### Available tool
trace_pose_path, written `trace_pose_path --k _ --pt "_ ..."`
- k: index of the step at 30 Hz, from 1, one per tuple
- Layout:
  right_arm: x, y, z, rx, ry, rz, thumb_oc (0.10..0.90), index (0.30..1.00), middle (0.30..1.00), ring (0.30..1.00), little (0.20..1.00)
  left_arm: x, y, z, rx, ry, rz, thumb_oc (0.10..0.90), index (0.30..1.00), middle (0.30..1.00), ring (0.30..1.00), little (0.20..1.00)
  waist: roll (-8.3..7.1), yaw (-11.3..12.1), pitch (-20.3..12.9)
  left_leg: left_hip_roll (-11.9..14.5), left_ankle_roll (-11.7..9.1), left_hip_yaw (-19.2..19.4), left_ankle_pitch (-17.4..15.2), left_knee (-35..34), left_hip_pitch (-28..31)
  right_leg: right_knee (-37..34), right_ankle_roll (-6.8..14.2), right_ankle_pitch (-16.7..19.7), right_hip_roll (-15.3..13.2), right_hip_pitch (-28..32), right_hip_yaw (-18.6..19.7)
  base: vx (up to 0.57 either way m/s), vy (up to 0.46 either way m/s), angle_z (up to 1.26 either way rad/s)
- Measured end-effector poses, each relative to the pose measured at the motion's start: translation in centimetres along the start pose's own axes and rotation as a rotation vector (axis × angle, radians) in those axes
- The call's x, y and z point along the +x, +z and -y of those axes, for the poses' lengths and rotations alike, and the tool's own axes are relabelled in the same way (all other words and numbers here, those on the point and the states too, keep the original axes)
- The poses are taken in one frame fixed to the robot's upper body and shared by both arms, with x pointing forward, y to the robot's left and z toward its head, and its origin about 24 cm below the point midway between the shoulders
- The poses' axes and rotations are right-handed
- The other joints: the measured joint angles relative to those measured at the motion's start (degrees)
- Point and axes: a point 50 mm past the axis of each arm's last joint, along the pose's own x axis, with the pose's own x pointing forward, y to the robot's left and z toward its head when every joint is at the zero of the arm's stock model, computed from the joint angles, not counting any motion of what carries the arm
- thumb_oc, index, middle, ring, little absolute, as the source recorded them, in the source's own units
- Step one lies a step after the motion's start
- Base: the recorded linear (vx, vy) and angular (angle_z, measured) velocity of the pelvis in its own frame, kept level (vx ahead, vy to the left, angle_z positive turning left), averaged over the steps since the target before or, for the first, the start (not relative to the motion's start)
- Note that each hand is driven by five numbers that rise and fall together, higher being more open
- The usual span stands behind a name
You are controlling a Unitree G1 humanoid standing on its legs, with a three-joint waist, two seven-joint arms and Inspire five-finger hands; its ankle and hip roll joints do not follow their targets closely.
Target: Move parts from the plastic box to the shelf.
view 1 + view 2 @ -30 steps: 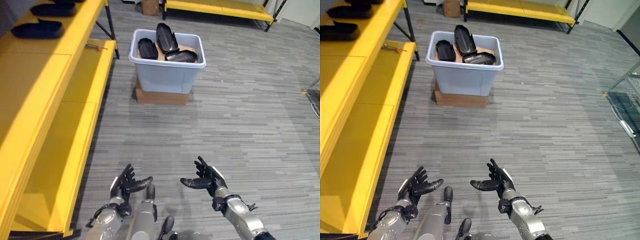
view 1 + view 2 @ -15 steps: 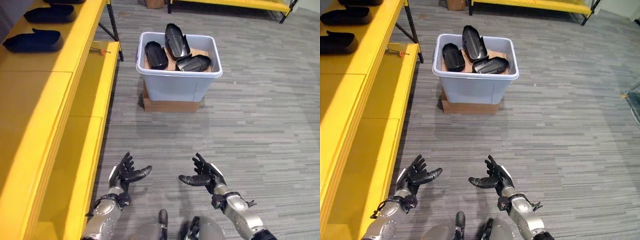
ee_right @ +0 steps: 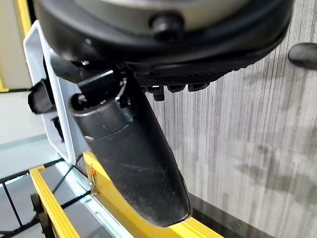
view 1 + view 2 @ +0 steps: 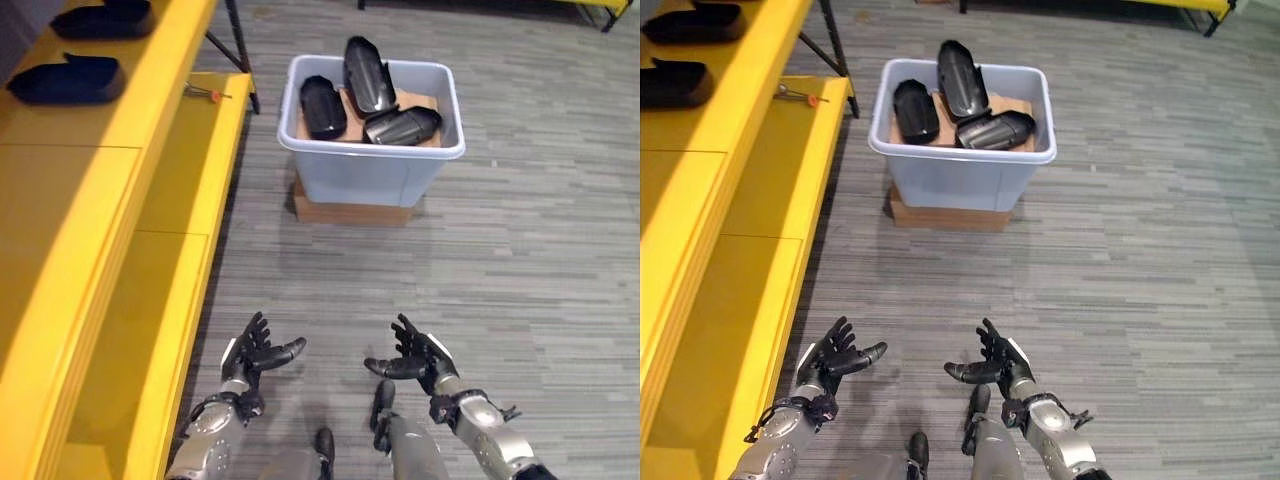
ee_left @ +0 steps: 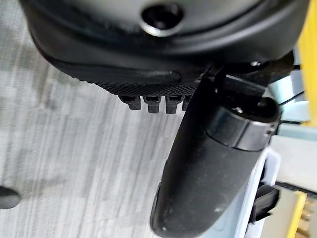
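Since the earlier frames the whole robot has only shifted toward the plastic box (image 4: pixel 372 150), so no transfer has begun: three black parts (image 4: pixel 368 75) lie inside, while left hand (image 4: pixel 252 353) and right hand (image 4: pixel 418 357) hover spread and empty, well short of it.

Pale blue-grey plastic box (image 4: pixel 372 170) sits on a low brown base on the floor, with three black curved parts (image 4: pixel 368 75) piled inside, one sticking up. Yellow shelf (image 4: pixel 120 130) runs right beside it, and three more black parts (image 4: pixel 66 80) already lie on its top level.
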Motion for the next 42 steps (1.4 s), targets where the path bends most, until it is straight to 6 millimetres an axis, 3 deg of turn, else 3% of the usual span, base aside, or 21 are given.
trace_pose_path --k 6,7,9,10,12,13,15,18,20,22,23,24,26,30,31,33,35,36,38,40,42 --pt "0.0 0.6 0.8 -0.011 -0.022 0.016 0.900 1.000 1.000 1.000 1.000 0.3 0.4 0.4 -0.004 -0.015 0.013 0.900 1.000 1.000 1.000 1.000 -0.51 -0.76 -0.23 4.18 -3.01 0.04 -1.56 7.21 -2.25 -0.02 -1.29 -3.16 4.37 1.32 -1.59 0.13 -0.149 -0.04" --pt "-0.1 0.2 0.9 -0.003 -0.031 0.003 0.900 1.000 1.000 1.000 1.000 0.5 0.7 0.6 -0.010 -0.022 0.024 0.900 1.000 1.000 1.000 1.000 -1.00 0.21 -0.20 5.62 -5.44 -0.57 -0.79 25.33 -10.43 -2.10 -2.90 -4.56 5.66 3.29 -1.76 0.03 -0.165 -0.19" --pt "-0.6 -0.4 0.7 0.016 -0.027 -0.003 0.900 1.000 1.000 1.000 1.000 0.4 0.5 0.8 -0.007 -0.029 0.025 0.900 1.000 1.000 1.000 1.000 -2.12 2.10 -0.62 6.79 -7.40 -4.02 5.19 37.88 -16.81 -2.20 -5.14 -4.98 6.12 4.65 -1.61 0.05 -0.107 -0.13" --pt "-0.7 -0.4 0.7 0.018 -0.028 0.000 0.900 1.000 1.000 1.000 1.000 0.4 0.5 0.9 -0.007 -0.034 0.025 0.900 1.000 1.000 1.000 1.000 -2.33 1.93 -0.58 7.21 -7.66 -5.07 5.64 40.85 -19.06 -2.05 -5.27 -5.26 6.35 5.02 -2.34 0.11 -0.058 0.22" --pt "-0.6 -0.4 0.6 0.021 -0.032 0.003 0.900 1.000 1.000 1.000 1.000 0.5 0.8 1.0 -0.005 -0.042 0.032 0.900 1.000 1.000 1.000 1.000 -3.10 1.67 -0.50 10.04 -6.21 -2.79 3.68 37.95 -22.02 -2.68 -6.00 -6.53 7.18 4.96 -2.90 0.16 0.038 0.40" --pt "-0.4 -0.1 0.6 0.021 -0.040 0.010 0.900 1.000 1.000 1.000 1.000 0.7 1.0 1.2 -0.003 -0.047 0.039 0.900 1.000 1.000 1.000 1.000 -4.18 2.28 0.08 11.18 -5.85 -0.98 2.07 31.33 -23.76 -3.65 -5.49 -5.96 7.28 5.07 -2.85 0.21 0.091 0.28" --pt "0.3 0.7 0.3 0.017 -0.039 0.033 0.900 1.000 1.000 1.000 1.000 0.5 0.4 1.1 0.004 -0.039 0.012 0.900 1.000 1.000 1.000 1.000 -4.55 2.89 0.99 11.16 -5.74 -1.32 2.56 15.19 -24.00 -5.97 -4.94 -5.37 7.67 7.70 -2.15 0.28 0.125 -0.10" --pt "0.9 1.3 -0.1 0.016 -0.028 0.053 0.900 1.000 1.000 1.000 1.000 0.1 -0.2 0.8 0.006 -0.028 -0.010 0.900 1.000 1.000 1.000 1.000 -2.71 3.69 1.57 13.52 -7.42 -1.92 10.29 -0.75 -23.66 -8.88 -3.41 -5.76 10.19 12.62 -1.60 0.26 0.153 -0.40" --pt "0.6 0.7 -0.2 0.028 -0.030 0.038 0.900 1.000 1.000 1.000 1.000 0.1 -0.2 0.6 0.012 -0.026 -0.014 0.900 1.000 1.000 1.000 1.000 -2.17 3.70 1.69 13.85 -5.50 -1.44 12.15 3.83 -24.37 -6.83 -3.26 -8.71 10.01 14.23 -1.18 0.24 0.234 -0.31" --pt "0.3 0.2 -0.2 0.033 -0.031 0.022 0.900 1.000 1.000 1.000 1.000 0.1 -0.1 0.6 0.014 -0.027 -0.010 0.900 1.000 1.000 1.000 1.000 -2.39 3.81 0.94 11.26 -4.42 -0.88 12.11 4.90 -21.07 -3.41 -1.41 -11.10 8.25 14.02 0.69 0.27 0.252 -0.34" --pt "0.2 0.1 -0.2 0.036 -0.034 0.020 0.900 1.000 1.000 1.000 1.000 0.1 0.0 0.6 0.017 -0.031 -0.006 0.900 1.000 1.000 1.000 1.000 -1.91 3.29 0.64 10.05 -1.41 0.08 13.94 2.00 -18.19 -1.57 0.03 -12.31 7.17 13.88 1.32 0.26 0.230 -0.25" --pt "0.1 -0.1 -0.4 0.049 -0.032 0.015 0.900 1.000 1.000 1.000 1.000 0.4 0.6 0.6 0.024 -0.032 0.007 0.900 1.000 1.000 1.000 1.000 -2.88 2.91 0.15 7.15 -0.04 2.43 13.81 0.11 -15.91 0.71 1.93 -13.56 3.41 13.75 1.45 0.30 0.291 -0.22" --pt "0.1 0.0 -0.7 0.052 -0.016 0.021 0.900 1.000 1.000 1.000 1.000 0.7 1.5 0.7 0.035 -0.042 0.036 0.900 1.000 1.000 1.000 1.000 -1.79 3.01 -0.62 3.93 2.26 3.99 11.90 0.02 -13.78 1.11 3.37 -12.92 0.22 15.19 1.22 0.27 0.302 -0.13" --pt "0.6 0.4 -1.7 0.055 0.023 0.036 0.900 1.000 1.000 1.000 1.000 1.0 2.9 0.4 0.036 -0.032 0.090 0.900 1.000 1.000 1.000 1.000 0.05 3.36 -1.34 1.90 4.50 4.82 10.15 -0.61 -9.38 18.38 7.33 -10.56 -4.88 10.29 0.91 0.17 0.245 0.01" --pt "0.4 0.5 -2.0 0.055 0.039 0.042 0.900 1.000 1.000 1.000 1.000 0.9 2.8 0.3 0.037 -0.030 0.088 0.900 1.000 1.000 1.000 1.000 0.59 2.42 -1.54 0.90 5.76 4.31 8.82 -1.37 -7.07 28.13 8.45 -9.25 -6.95 6.29 1.22 0.15 0.159 0.22" --pt "0.5 0.6 -2.4 0.061 0.056 0.049 0.900 1.000 1.000 1.000 1.000 0.6 2.4 0.0 0.035 -0.023 0.081 0.900 1.000 1.000 1.000 1.000 1.23 1.89 -1.75 0.23 6.20 4.27 8.05 -2.46 -5.40 30.81 8.29 -11.09 -8.20 2.85 0.81 0.14 0.084 0.12" --pt "0.3 0.4 -2.3 0.062 0.055 0.045 0.900 1.000 1.000 1.000 1.000 0.1 1.5 -0.2 0.038 -0.016 0.048 0.900 1.000 1.000 1.000 1.000 1.79 1.53 -1.72 -0.47 5.81 4.42 7.32 -2.92 -4.24 25.03 7.92 -12.09 -8.29 -0.65 -1.54 0.23 -0.016 -0.03" --pt "0.1 0.1 -2.2 0.066 0.047 0.034 0.900 1.000 1.000 1.000 1.000 -0.3 0.6 -0.4 0.033 -0.007 0.021 0.900 1.000 1.000 1.000 1.000 1.84 1.49 -1.73 -1.11 5.48 5.26 7.11 -3.16 -3.54 16.49 7.89 -11.01 -9.06 -1.45 -3.70 0.23 -0.110 -0.08" --pt "-0.1 -0.4 -1.9 0.065 0.036 0.018 0.900 1.000 1.000 1.000 1.000 -0.4 0.1 -0.4 0.033 -0.008 -0.001 0.900 1.000 1.000 1.000 1.000 2.05 1.54 -1.78 -1.30 5.43 5.64 7.08 -2.94 -3.28 10.59 7.31 -8.76 -10.26 -2.14 -6.28 0.16 -0.123 -0.03" --pt "-0.3 -0.6 -1.8 0.062 0.033 0.006 0.900 1.000 1.000 1.000 1.000 -0.5 -0.2 -0.6 0.028 0.002 -0.013 0.900 1.000 1.000 1.000 1.000 1.96 1.14 -1.82 -1.88 4.48 4.94 6.31 -3.57 -2.70 1.08 8.78 -3.37 -10.18 -2.19 -5.01 0.26 -0.166 0.09" --pt "-0.4 -0.8 -1.6 0.059 0.032 -0.007 0.900 1.000 1.000 1.000 1.000 -0.7 -0.5 -0.8 0.028 0.009 -0.025 0.900 1.000 1.000 1.000 1.000 1.69 0.34 -2.12 -2.19 3.64 4.56 5.19 -3.55 -2.05 -1.65 8.82 0.84 -10.43 -1.63 -3.49 0.35 -0.221 0.15"
